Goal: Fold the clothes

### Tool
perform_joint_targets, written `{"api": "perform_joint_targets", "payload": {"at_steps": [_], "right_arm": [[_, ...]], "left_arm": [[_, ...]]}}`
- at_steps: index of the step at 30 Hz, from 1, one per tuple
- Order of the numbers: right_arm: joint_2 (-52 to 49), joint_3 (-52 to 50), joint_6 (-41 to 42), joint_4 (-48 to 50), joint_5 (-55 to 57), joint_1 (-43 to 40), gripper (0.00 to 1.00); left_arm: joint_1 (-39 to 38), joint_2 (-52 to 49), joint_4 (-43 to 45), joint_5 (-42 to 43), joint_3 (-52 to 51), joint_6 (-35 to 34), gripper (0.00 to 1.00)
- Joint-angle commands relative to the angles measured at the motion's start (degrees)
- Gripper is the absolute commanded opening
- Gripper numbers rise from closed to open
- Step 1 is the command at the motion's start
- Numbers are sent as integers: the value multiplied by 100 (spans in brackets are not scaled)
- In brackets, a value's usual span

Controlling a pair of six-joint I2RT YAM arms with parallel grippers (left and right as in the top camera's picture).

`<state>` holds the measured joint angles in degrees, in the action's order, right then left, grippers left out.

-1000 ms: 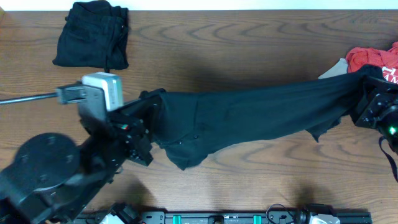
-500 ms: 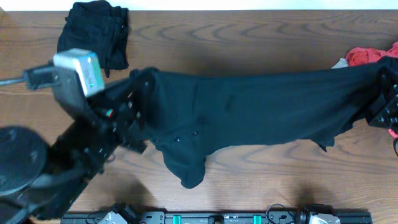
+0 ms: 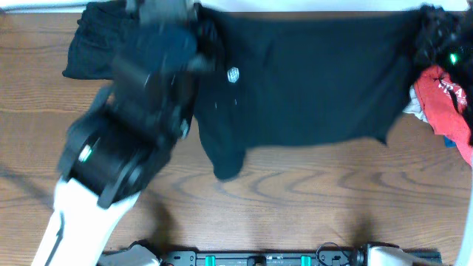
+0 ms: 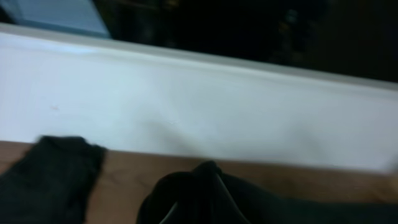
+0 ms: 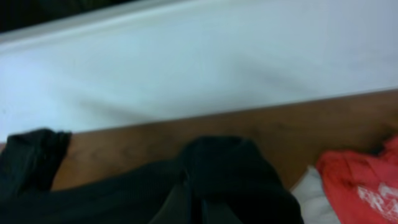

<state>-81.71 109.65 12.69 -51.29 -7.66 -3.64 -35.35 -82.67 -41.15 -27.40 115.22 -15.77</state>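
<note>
At table (image 3: 310, 207) far-left corner: folded black piece (image 3: 92, 41). Next, left gripper (image 3: 198, 22) clamped on black top (image 3: 310, 81) left end, right gripper (image 3: 427, 29) clamped on right end; top stretched along table far edge. Risks: overtension pulls fabric from jaws; uneven laydown wrinkles hanging flap; right end drags red tee (image 3: 443, 92) at table right edge.

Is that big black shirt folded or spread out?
Spread out, not folded. The black shirt stretches wide along the table's far edge, small white logo showing, one sleeve trailing forward.
</note>
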Motion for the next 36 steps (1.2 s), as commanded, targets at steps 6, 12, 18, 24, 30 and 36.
{"api": "perform_joint_targets", "payload": {"at_steps": [6, 12, 18, 24, 30, 36], "right_arm": [[-955, 50, 107, 1827, -828, -4, 1], [-1416, 50, -210, 2535, -820, -7, 1], [-1858, 50, -205, 2761, -776, -13, 1], [-2140, 50, -208, 2669, -586, -15, 1], [-2175, 50, -472, 1971, -586, -15, 1], [-2175, 50, -470, 1231, -588, -44, 1]], "left_arm": [[1257, -1375, 2129, 365, 107, 1119, 6], [1740, -2218, 3519, 402, 107, 1121, 6], [1971, -2516, 4116, 404, 107, 1388, 6], [1987, -2524, 3783, 404, 107, 2326, 6], [1978, -2524, 2194, 404, 105, 1694, 6], [1974, -2465, 592, 404, 105, 1449, 6]]}}
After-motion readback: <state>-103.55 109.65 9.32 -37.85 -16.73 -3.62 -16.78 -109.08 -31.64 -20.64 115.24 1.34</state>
